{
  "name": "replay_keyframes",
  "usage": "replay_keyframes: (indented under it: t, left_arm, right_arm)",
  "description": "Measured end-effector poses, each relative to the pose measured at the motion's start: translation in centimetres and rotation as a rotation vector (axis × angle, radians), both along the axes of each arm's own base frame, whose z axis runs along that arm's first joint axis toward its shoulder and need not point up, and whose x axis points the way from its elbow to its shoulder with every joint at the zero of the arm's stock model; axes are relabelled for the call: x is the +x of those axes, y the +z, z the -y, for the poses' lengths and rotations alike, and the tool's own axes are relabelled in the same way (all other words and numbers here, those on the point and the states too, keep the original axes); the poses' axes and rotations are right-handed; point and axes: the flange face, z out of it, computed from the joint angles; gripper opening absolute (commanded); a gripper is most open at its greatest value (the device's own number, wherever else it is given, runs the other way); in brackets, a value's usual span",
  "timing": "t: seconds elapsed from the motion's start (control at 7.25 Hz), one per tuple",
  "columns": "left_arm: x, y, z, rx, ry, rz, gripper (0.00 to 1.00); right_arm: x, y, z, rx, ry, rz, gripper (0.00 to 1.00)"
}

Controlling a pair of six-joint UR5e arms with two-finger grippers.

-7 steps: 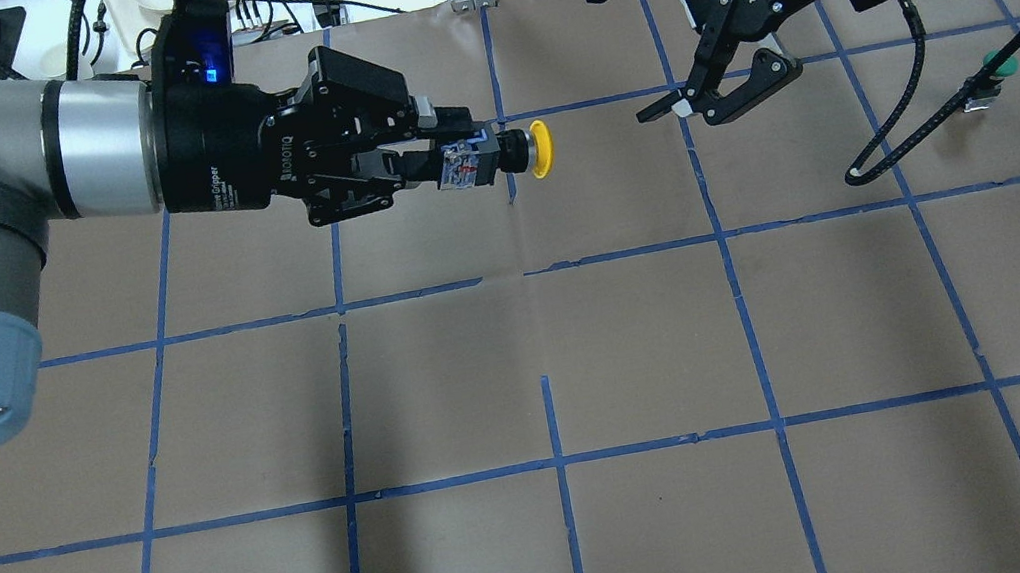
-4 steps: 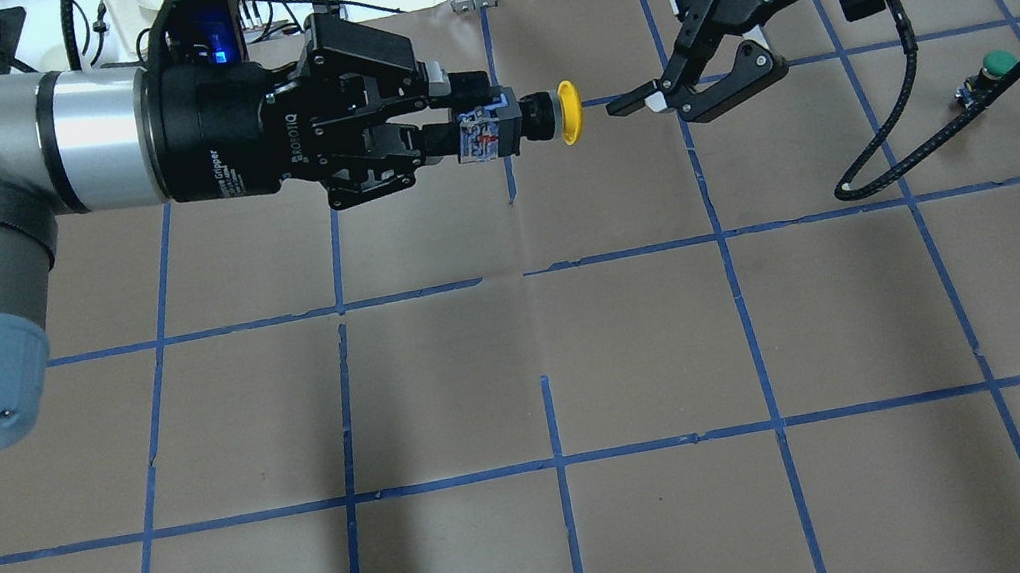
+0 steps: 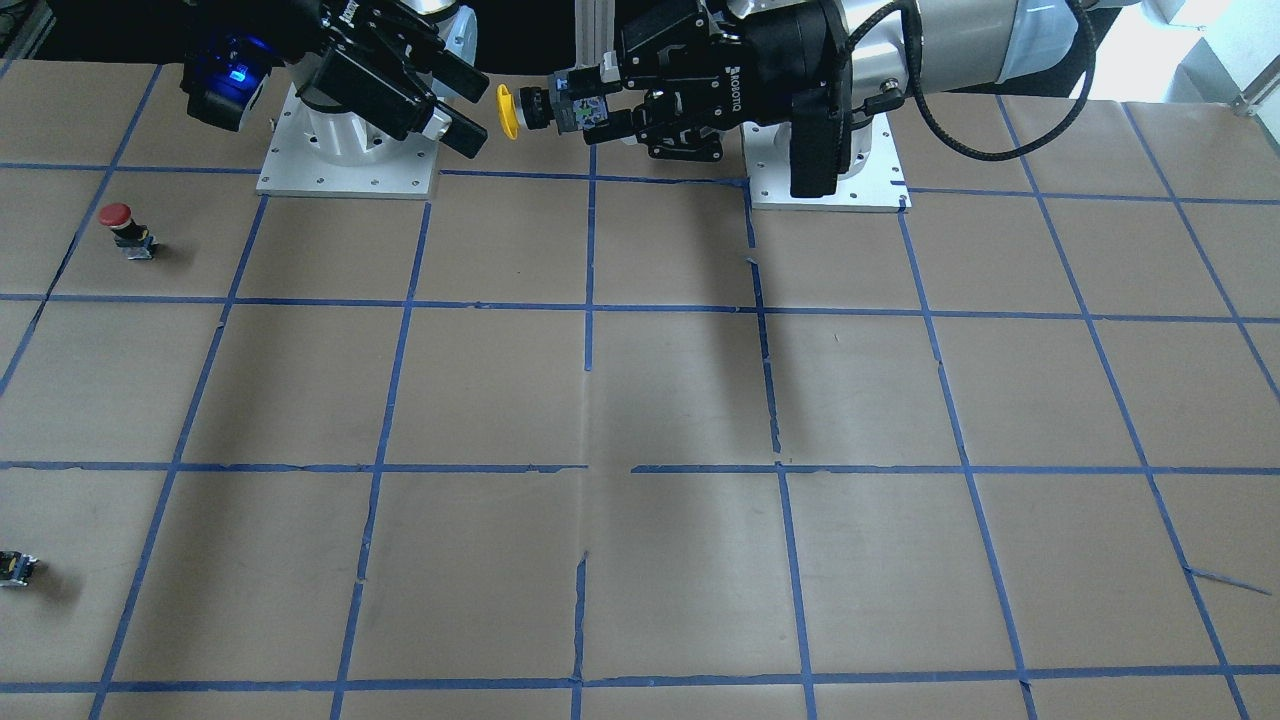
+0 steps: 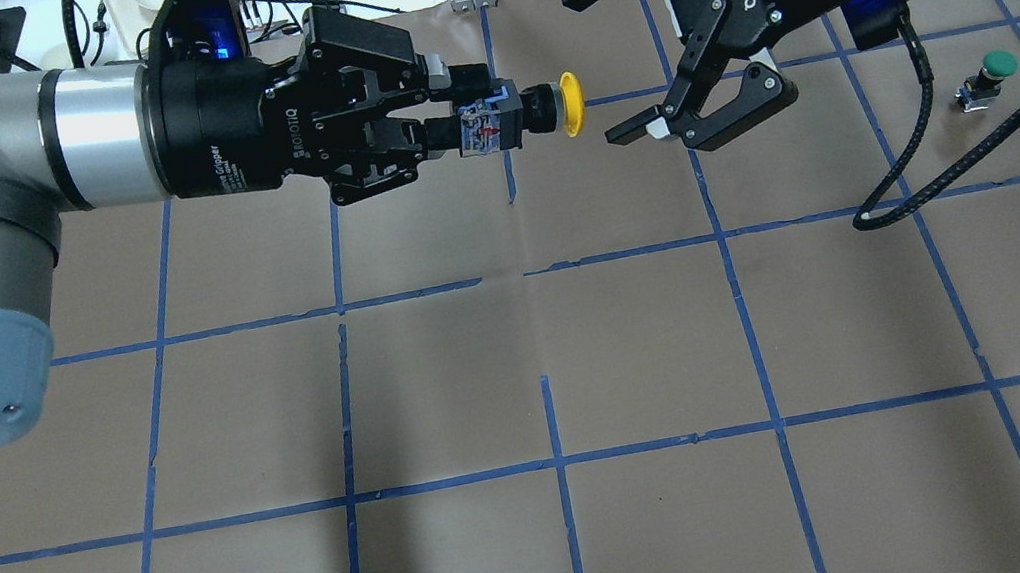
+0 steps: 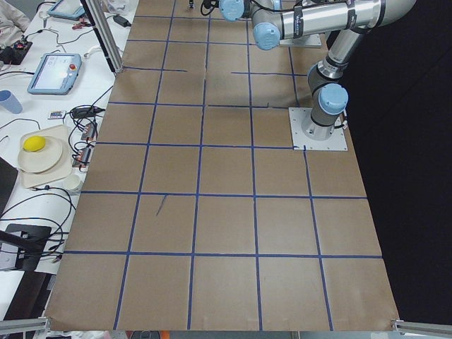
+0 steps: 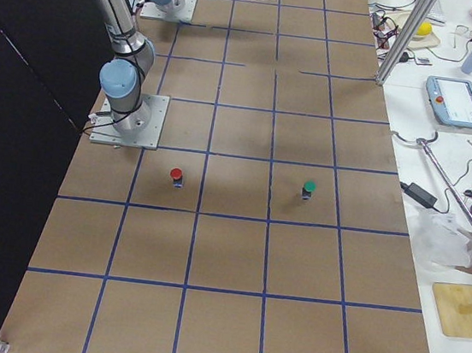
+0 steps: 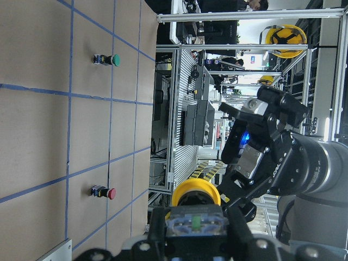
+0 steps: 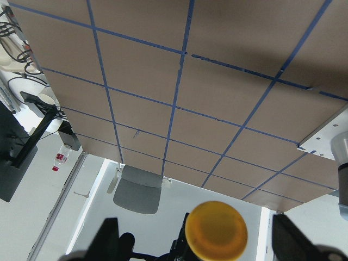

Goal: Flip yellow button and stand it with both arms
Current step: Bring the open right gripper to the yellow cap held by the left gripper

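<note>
Two hands: left hand (image 4: pixel 457 117) pinching blocky-bodied yellow button (image 4: pixel 567 104), right hand (image 4: pixel 600 66) spread before its round cap.

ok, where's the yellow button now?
Overhead view, top centre: the yellow button is held off the table in the left hand by its body, cap pointing at the open right hand beside it, not touching.

I read the white brand name ROBOTIQ on the black body of my left gripper (image 4: pixel 470 121), in both the overhead and front-facing views, and again on my right gripper (image 4: pixel 598 66). A smaller white line beside each includes the word "Gripper"; the rest is too small to read.
</note>
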Motion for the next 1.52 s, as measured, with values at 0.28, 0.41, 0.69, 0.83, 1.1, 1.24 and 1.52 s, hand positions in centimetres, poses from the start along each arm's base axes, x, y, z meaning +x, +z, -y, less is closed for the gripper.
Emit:
replay_keyframes:
  t: [0.28, 0.41, 0.69, 0.83, 1.1, 1.24, 1.52]
  left_arm:
    - [0.0, -0.1, 0.1, 0.003, 0.001, -0.001, 0.13]
    - [0.1, -0.1, 0.1, 0.004, 0.002, -0.001, 0.13]
    - [0.1, -0.1, 0.1, 0.002, 0.002, -0.001, 0.13]
    - [0.1, 0.0, 0.1, 0.002, 0.002, -0.001, 0.13]
    - [0.1, 0.1, 0.1, 0.006, 0.003, -0.002, 0.13]
    - [0.1, 0.1, 0.1, 0.007, 0.004, -0.002, 0.13]
    - [0.1, 0.0, 0.1, 0.008, 0.004, -0.001, 0.13]
  right_arm:
    - [0.1, -1.2, -0.6, 0.034, 0.001, 0.002, 1.00]
    - [0.1, -1.8, -0.6, 0.040, 0.002, 0.007, 1.00]
    - [0.3, -1.9, -0.3, 0.022, 0.004, 0.033, 1.00]
    - [0.6, -1.5, -0.3, 0.014, 0.004, 0.073, 1.00]
    - [0.8, -1.7, -0.4, 0.017, 0.004, 0.106, 0.99]
    - [0.8, -2.3, -0.5, 0.029, 0.003, 0.110, 0.90]
    - [0.9, -2.9, -0.7, 0.043, 0.002, 0.114, 0.77]
